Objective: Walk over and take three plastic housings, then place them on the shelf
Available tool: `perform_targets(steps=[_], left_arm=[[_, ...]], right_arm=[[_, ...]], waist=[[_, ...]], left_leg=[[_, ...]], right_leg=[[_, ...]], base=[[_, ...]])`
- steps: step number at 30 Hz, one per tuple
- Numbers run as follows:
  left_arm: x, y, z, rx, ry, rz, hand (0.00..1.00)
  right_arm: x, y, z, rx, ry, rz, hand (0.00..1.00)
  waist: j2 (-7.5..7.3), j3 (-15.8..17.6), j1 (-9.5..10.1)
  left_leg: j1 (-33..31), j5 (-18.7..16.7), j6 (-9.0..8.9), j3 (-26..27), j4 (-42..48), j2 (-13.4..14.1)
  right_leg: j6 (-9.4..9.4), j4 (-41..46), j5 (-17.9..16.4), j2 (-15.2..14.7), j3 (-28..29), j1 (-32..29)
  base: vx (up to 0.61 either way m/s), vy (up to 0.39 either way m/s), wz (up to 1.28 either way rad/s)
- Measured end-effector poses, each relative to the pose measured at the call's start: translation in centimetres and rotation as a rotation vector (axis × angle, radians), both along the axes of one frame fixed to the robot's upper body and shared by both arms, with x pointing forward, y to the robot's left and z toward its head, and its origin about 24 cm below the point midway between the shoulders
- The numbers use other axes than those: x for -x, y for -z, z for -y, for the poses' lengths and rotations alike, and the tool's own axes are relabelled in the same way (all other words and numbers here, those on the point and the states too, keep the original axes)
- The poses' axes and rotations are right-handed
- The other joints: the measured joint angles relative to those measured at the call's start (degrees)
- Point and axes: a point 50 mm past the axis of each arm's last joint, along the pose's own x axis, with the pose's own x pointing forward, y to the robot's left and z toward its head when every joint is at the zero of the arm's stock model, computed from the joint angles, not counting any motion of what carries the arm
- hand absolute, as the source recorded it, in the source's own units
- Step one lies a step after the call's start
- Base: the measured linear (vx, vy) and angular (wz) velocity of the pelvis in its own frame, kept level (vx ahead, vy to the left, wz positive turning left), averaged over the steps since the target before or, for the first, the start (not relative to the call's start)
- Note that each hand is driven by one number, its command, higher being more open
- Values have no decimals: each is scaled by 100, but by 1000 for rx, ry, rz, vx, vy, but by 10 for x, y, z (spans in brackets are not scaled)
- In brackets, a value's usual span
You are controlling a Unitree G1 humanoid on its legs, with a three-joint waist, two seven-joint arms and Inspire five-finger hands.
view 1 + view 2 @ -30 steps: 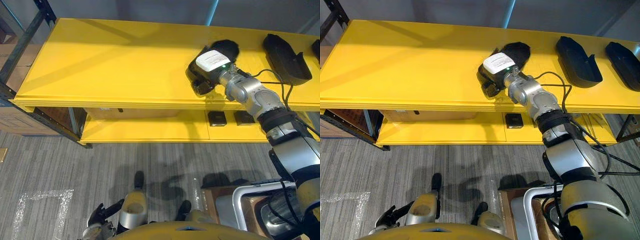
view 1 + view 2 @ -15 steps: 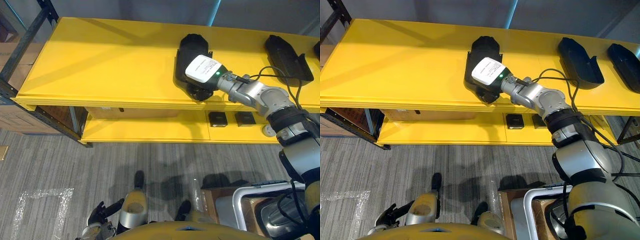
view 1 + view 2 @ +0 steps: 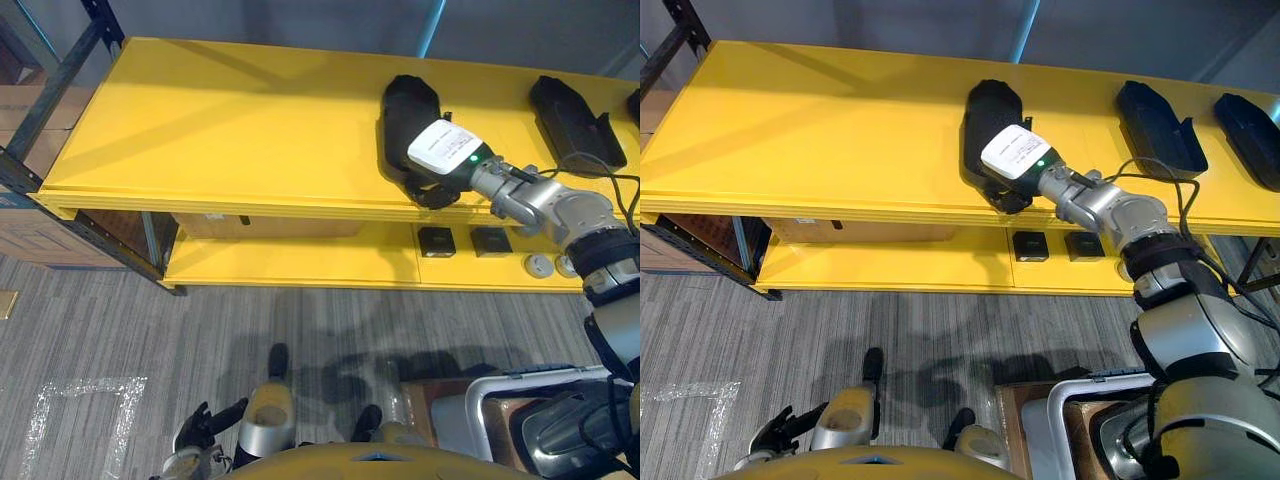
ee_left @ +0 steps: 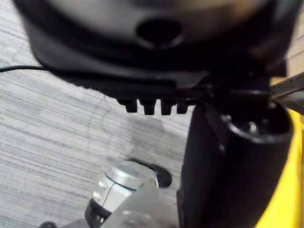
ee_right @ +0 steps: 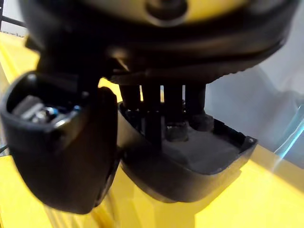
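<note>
Here, the right hand (image 5: 61, 152) grips a black plastic housing (image 3: 990, 112) on the yellow shelf (image 3: 820, 120), fingers curled inside, thumb outside; the left hand (image 3: 205, 424) hangs relaxed.

One second ago my right hand (image 3: 430, 188) holds the plastic housing (image 3: 405, 115) tipped up over the shelf (image 3: 220, 120). Now I see it lying flat on the yellow board, its long side running from front to back. Compared with half a second ago, it sits nearer to the second housing (image 3: 572, 118), and the hand has shifted toward that housing too.
</note>
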Motion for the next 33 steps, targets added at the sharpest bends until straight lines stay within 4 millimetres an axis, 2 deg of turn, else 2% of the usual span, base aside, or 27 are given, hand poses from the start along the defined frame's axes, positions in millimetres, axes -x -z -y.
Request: perform_targets(steps=[6,14,15,21,33], left_arm=[[2,0,-1,3,1,-1,100],[1,-2,-1,11,13,20,100],[0,-2,-1,8,13,30,100],[-1,-3,-2,7,13,39,100],[-1,-3,-1,12,16,45,100]], right_arm=[[5,-3,22,31,13,41,0],[8,-12,34,21,26,95,0],[9,-13,36,22,27,102,100],[9,-19,39,24,28,124,100],[5,-33,46,32,110,211,100]], waist=[[3,2,-4],[93,75,19],[123,94,23],[187,163,16],[176,197,5]], left_leg=[[-145,21,-25,-68,1,1],[-270,60,-12,-95,1,0],[-271,52,-22,-95,1,1],[-274,49,-25,-91,1,7],[-258,66,1,-53,1,11]], right_leg=[[-22,55,-16,0,-54,-127],[-59,197,-64,-3,-63,-301],[-76,197,-74,-3,-63,-303],[-78,196,-85,-6,-57,-311],[-44,187,-63,-1,-21,-312]], base=[[-9,-6,6],[-4,-7,2],[0,0,0],[0,0,0],[0,0,0]])
